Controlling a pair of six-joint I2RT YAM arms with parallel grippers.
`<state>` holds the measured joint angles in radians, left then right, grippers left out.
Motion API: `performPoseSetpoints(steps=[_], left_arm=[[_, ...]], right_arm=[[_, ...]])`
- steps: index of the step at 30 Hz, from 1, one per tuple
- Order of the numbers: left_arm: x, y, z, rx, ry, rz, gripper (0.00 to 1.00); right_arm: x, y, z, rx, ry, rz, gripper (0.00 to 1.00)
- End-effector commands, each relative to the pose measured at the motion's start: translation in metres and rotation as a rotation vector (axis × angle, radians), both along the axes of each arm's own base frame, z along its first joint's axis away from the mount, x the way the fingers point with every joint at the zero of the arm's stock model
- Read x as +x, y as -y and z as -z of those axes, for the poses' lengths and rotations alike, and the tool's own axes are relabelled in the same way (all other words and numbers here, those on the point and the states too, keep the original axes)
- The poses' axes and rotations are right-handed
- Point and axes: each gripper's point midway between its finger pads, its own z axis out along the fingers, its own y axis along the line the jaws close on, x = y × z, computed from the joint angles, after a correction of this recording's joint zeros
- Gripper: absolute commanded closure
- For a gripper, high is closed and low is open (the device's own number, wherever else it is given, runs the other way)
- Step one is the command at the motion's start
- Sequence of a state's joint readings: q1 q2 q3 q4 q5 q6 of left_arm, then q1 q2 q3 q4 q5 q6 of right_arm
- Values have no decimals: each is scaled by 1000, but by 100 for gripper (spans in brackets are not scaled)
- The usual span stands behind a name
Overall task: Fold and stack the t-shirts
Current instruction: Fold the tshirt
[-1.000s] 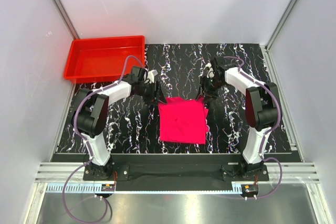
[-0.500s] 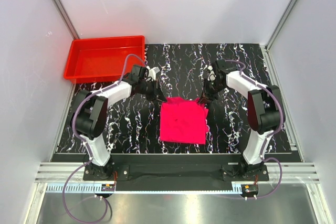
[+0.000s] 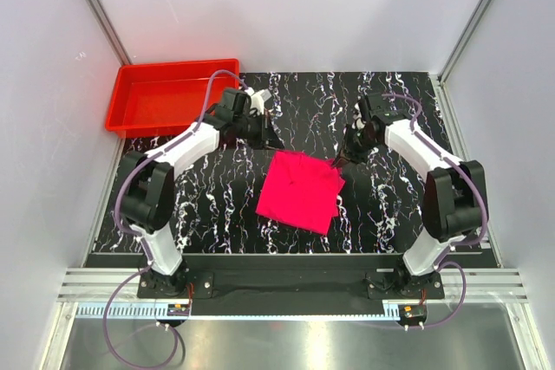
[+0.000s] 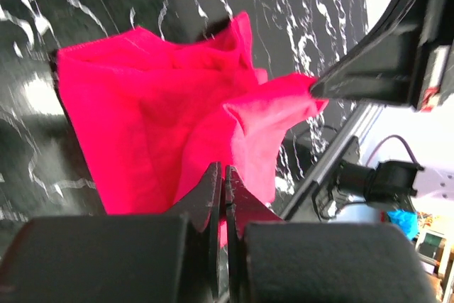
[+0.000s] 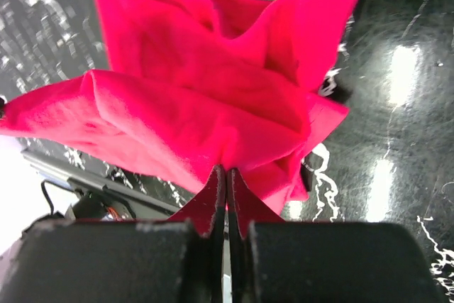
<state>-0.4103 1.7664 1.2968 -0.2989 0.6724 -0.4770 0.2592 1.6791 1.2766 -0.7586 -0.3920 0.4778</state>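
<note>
At the middle of the black marbled table (image 3: 217, 205) the magenta t-shirt (image 3: 299, 192) lies as a folded, roughly square packet, skewed so that its far edge runs from 11 o'clock down toward 2 o'clock. The left gripper (image 3: 275, 146) meets the packet at its 11 o'clock corner and the right gripper (image 3: 340, 160) meets it at its 2 o'clock corner, each arm reaching in from its own side. In the left wrist view the jaws are pressed together on a pinch of pink cloth, which bunches in loose folds beyond the tips. The right wrist view shows the same: jaws closed tight on the hem, with 2 or 3 layers fanning out past them. The red tray (image 3: 165, 101) sits at the table's 10 o'clock corner, well apart from the t-shirt
</note>
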Motion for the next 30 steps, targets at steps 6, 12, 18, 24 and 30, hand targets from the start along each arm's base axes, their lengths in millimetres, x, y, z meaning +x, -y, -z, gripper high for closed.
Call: performPoseSetpoints(steps=[6, 12, 18, 24, 30], left_arm=[[56, 18, 28, 9, 82, 11, 100], [81, 30, 27, -35, 165, 18, 100], [95, 35, 7, -71, 243, -7, 100], [103, 43, 13, -62, 209, 18, 100], [120, 56, 18, -87, 177, 4, 96]], right_arm=[[35, 23, 18, -94, 74, 147, 100], [41, 40, 24, -142, 79, 221, 100], [36, 44, 23, -148, 97, 233, 100], [35, 54, 29, -151, 63, 292, 100], [22, 68, 35, -168, 50, 432, 100]])
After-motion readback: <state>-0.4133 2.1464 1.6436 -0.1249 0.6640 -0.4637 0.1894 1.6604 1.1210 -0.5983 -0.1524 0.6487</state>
